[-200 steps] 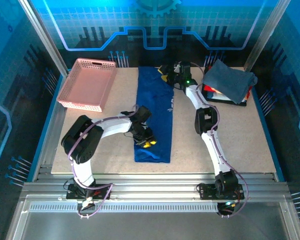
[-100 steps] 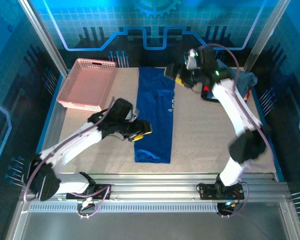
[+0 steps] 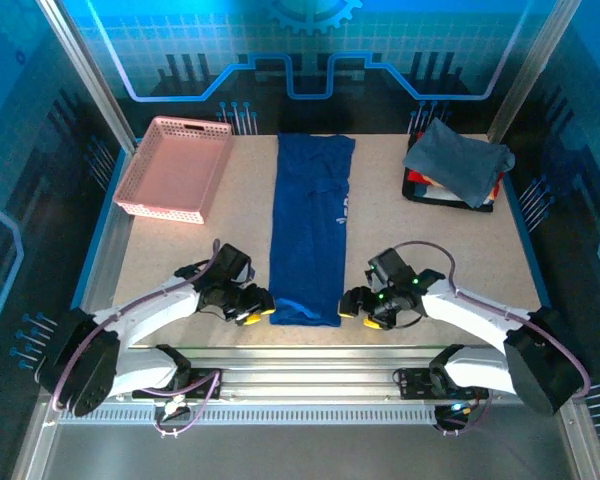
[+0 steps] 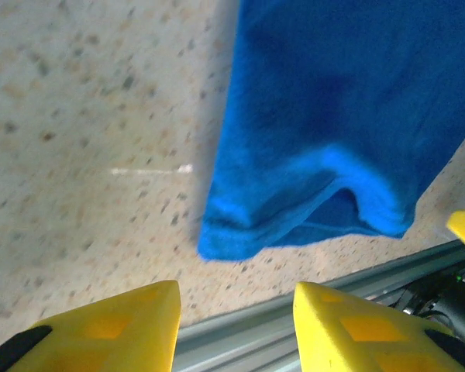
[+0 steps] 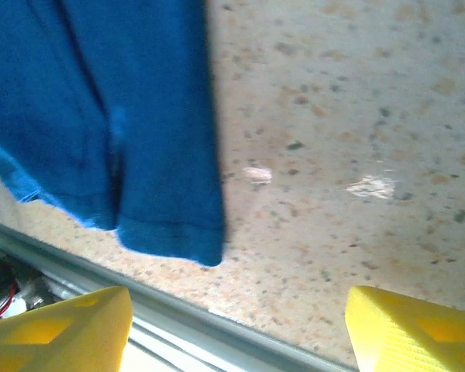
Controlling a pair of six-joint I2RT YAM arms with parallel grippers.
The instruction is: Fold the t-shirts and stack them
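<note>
While the left pincer [image 3: 250,312] stood parted and empty just left of its near hem, the blue t-shirt [image 3: 310,230] lay as a long strip running near to far down the desk [image 3: 430,240]. The right pincer [image 3: 365,310], wide and empty, flanked the opposite corner, equally close. At far right, the grey t-shirt [image 3: 458,160] hid most of whatever it covered.

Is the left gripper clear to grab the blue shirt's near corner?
Probably yes: the left gripper sits open beside the blue shirt at its near hem, with just bare table between them.
</note>
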